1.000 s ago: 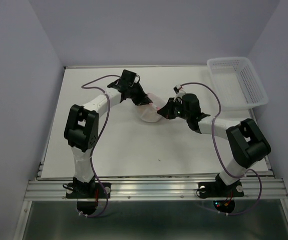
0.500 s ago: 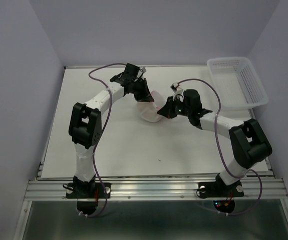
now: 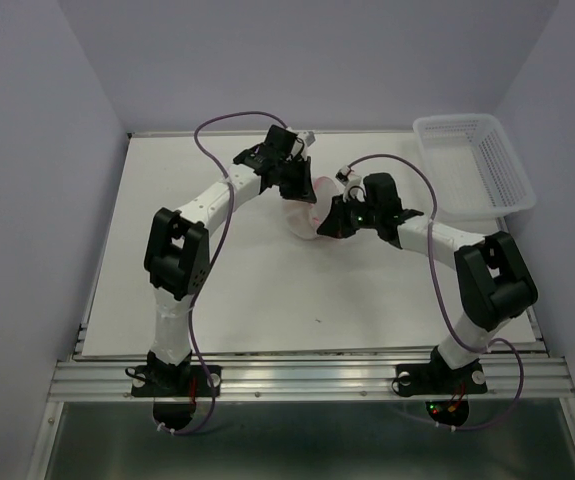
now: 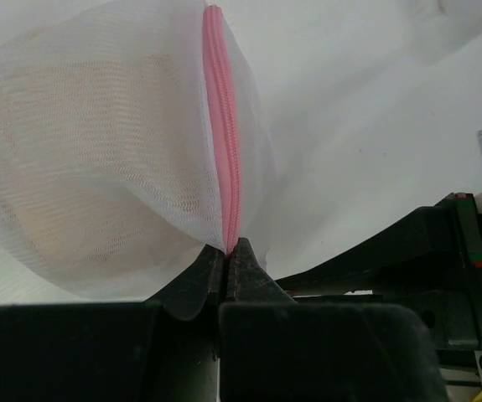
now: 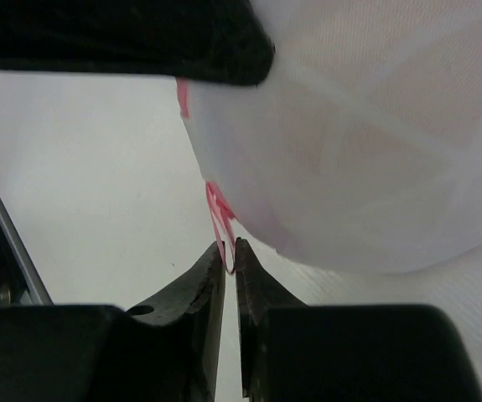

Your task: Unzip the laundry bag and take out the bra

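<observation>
The laundry bag [image 3: 308, 207] is a round white mesh pouch held up off the table between both arms. Its pink zipper [image 4: 223, 126] runs straight up from my left gripper [image 4: 228, 249], which is shut on the zipper rim. The beige bra [image 4: 81, 167] shows through the mesh, inside the bag. In the right wrist view the bag [image 5: 366, 151] bulges above my right gripper [image 5: 230, 251]. Its jaws stand a narrow slit apart, and the pink zipper pull loop [image 5: 219, 209] hangs down into the gap. In the top view the right gripper [image 3: 325, 224] is at the bag's near right edge.
A white plastic lattice basket [image 3: 472, 165] stands at the back right corner of the white table [image 3: 217, 290]. Purple cables arc over both arms. The left arm's black link [image 5: 123, 38] fills the upper left of the right wrist view.
Both arms have kept the bag about where it was. The right gripper's jaws, pressed together before, now stand slightly apart around the pull loop.
</observation>
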Available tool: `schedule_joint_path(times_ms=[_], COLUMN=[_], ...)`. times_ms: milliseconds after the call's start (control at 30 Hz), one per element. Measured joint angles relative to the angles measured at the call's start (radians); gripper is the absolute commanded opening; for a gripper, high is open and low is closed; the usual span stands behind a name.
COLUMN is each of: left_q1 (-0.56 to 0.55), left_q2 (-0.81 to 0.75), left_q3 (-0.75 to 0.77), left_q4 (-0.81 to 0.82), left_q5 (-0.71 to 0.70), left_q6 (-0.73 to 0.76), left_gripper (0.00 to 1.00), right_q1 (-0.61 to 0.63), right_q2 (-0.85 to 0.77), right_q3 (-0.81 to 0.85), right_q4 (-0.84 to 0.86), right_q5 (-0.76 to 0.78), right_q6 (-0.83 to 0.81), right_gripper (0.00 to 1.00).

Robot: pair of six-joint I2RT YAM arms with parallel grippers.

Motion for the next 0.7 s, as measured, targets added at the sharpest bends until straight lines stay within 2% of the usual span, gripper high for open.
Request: schedule_joint_path(times_ms=[67, 233, 400, 467, 600, 700], left_q1=[-0.002, -0.001, -0.002, -0.002, -0.003, -0.003], left_q2=[0.000, 0.000, 0.000, 0.000, 0.000, 0.000], left_q3=[0.002, 0.013, 0.014, 0.014, 0.016, 0.017], left_q4=[0.006, 0.011, 0.012, 0.013, 0.011, 0.011], left_q5=[-0.020, -0.053, -0.064, -0.066, -0.080, -0.100], left_q6=[0.013, 0.039, 0.044, 0.043, 0.016, -0.056], left_gripper=[0.00, 0.00, 0.00, 0.00, 0.00, 0.00], right_q1=[0.000, 0.000, 0.000, 0.000, 0.000, 0.000], right_q2=[0.008, 0.035, 0.035, 0.035, 0.035, 0.035], right_q3=[0.003, 0.003, 0.003, 0.003, 0.003, 0.003], right_q4=[-0.026, -0.087, -0.113, -0.113, -0.106, -0.077], right_q5=[-0.008, -0.014, -0.018, -0.027, -0.037, -0.028], right_q6=[0.000, -0.007, -0.011, -0.011, -0.006, 0.017], right_gripper=[0.16, 0.03, 0.03, 0.09, 0.32, 0.38])
